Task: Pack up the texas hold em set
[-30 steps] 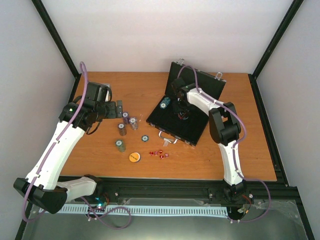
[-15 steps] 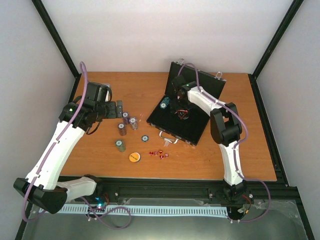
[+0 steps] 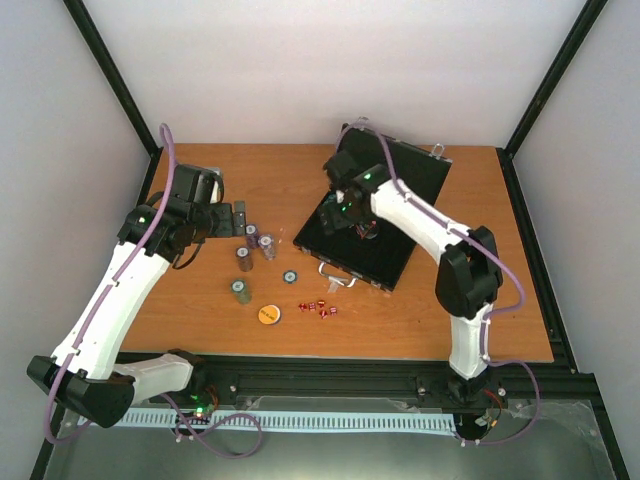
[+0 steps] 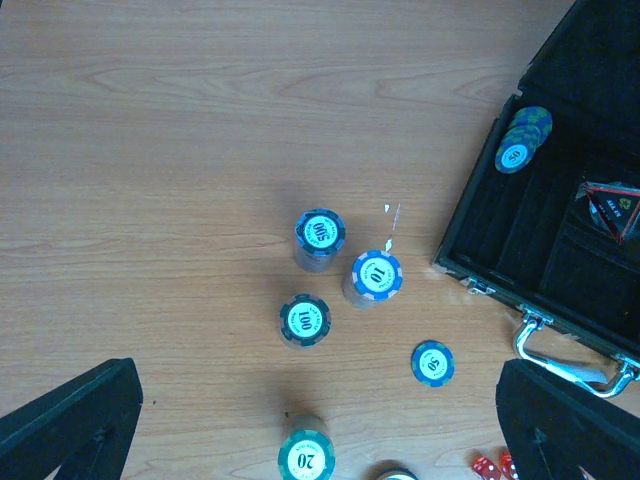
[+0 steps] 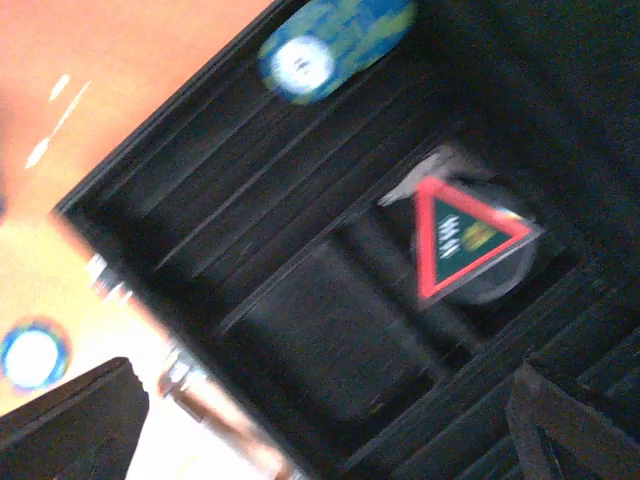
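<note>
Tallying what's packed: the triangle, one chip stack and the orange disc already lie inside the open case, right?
Not the orange disc: the top view shows it on the table, outside the case. The triangle and one chip stack do lie inside.

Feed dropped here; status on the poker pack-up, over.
Left gripper open, empty, over loose chips. Right gripper open, empty, over open case; triangle, one chip stack inside. Disc, dice on table. Nothing in the way.
</note>
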Robot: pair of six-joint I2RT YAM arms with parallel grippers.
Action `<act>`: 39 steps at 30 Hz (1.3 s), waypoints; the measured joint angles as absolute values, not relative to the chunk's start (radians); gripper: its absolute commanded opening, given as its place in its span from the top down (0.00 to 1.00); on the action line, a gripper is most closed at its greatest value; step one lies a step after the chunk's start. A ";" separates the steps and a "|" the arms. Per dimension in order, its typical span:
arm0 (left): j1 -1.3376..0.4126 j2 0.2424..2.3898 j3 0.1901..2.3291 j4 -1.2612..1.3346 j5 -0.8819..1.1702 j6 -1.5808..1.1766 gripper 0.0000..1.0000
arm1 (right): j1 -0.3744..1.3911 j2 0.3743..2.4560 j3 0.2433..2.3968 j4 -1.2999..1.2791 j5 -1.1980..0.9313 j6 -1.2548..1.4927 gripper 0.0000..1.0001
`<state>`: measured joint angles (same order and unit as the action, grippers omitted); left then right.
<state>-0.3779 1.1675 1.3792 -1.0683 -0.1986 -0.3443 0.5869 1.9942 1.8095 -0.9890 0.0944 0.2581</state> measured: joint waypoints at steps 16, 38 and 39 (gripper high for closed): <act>-0.378 1.166 1.379 -1.068 -0.177 -0.344 0.00 | 0.879 1.617 1.254 -1.046 -0.051 0.305 0.21; -0.378 1.154 1.372 -1.060 -0.172 -0.355 0.00 | 0.931 1.774 1.162 -0.860 -0.097 0.267 0.47; -0.378 1.153 1.370 -1.060 -0.172 -0.357 0.00 | 0.931 1.778 1.162 -0.857 -0.093 0.263 0.47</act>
<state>-0.3779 1.1526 1.3697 -1.0599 -0.1722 -0.3569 0.9310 1.7779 1.1618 -0.8574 -0.0933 0.2626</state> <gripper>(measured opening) 0.997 0.540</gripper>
